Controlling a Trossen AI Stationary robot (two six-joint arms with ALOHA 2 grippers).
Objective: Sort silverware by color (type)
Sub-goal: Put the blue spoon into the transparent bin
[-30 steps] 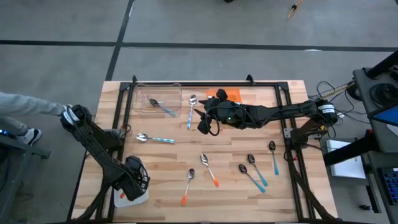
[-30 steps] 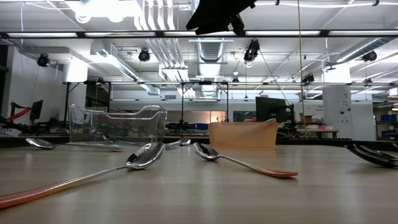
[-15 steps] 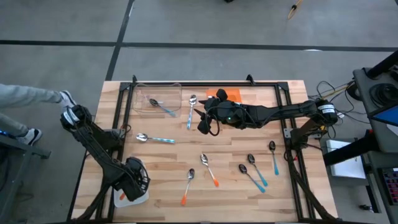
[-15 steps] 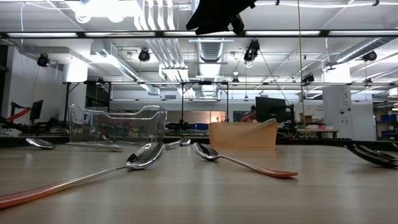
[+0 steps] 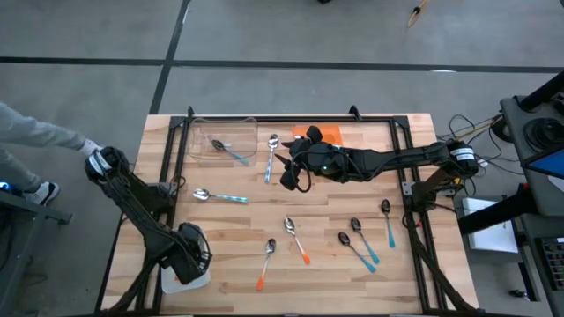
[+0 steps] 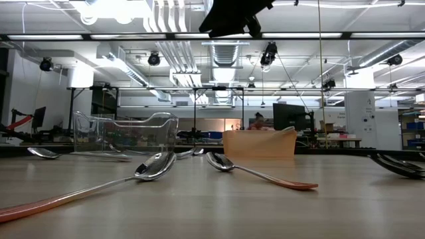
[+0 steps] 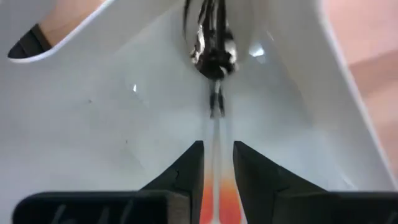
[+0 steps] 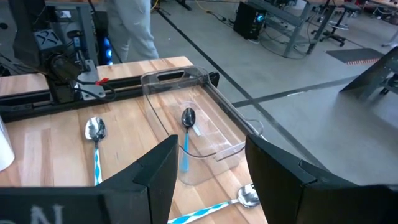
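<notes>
Where gripped, spoon point(image 7: 214, 93) bowl-forward, lengthwise.

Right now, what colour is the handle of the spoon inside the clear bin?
Light blue handle, clearest in the right wrist view.

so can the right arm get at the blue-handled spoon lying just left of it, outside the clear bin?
Probably yes. The right gripper hangs open above the table, the blue-handled spoon lies close beside it on bare wood, and nothing sits between them. The clear bin stands farther left.

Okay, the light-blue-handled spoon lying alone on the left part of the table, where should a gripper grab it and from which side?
Probably mid-handle, from straight above. The light-blue-handled spoon lies flat on the table, handle running left to right, so fingers should straddle the thin handle across its width. The bowl end is wider and rounded, likely harder to pinch.
</notes>
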